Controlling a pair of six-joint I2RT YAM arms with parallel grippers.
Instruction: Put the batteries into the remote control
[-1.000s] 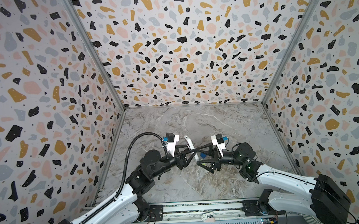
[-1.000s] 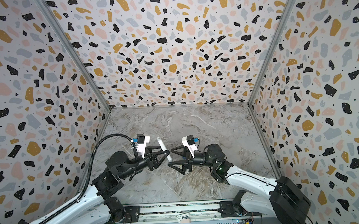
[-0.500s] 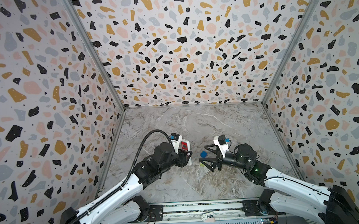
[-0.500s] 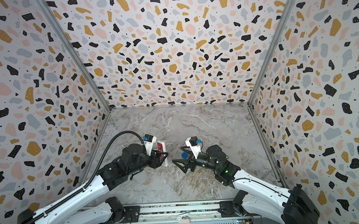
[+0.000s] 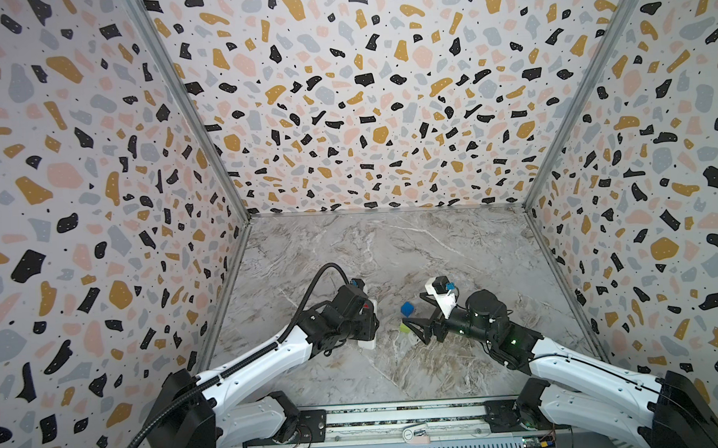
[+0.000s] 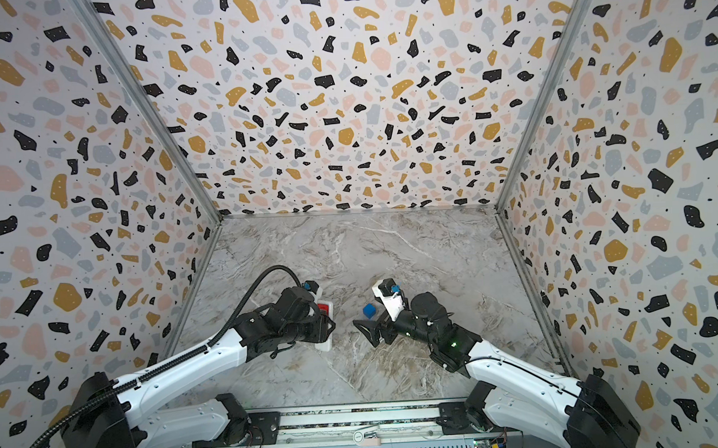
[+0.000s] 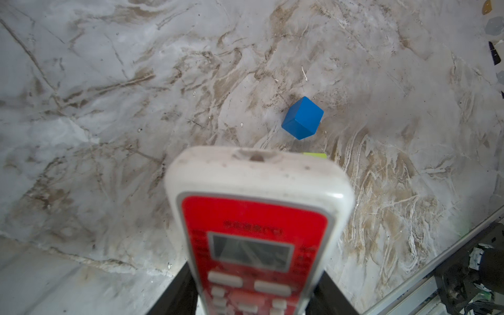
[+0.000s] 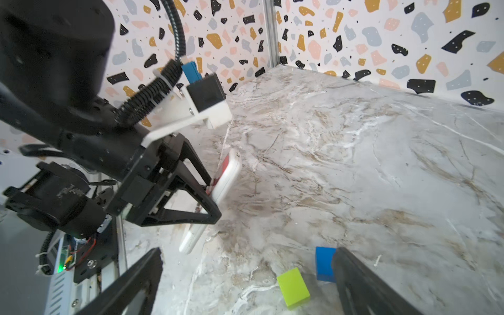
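remote control (image 7: 255, 218) clamped in left end effector (image 8: 212, 201), low over tabletop (image 5: 391, 248); blue cube (image 5: 407, 309) and green cube (image 5: 403, 327) at its 3 o'clock in a top view; right end effector (image 5: 413, 314) spread wide, empty; no batteries in sight, loading looks finished
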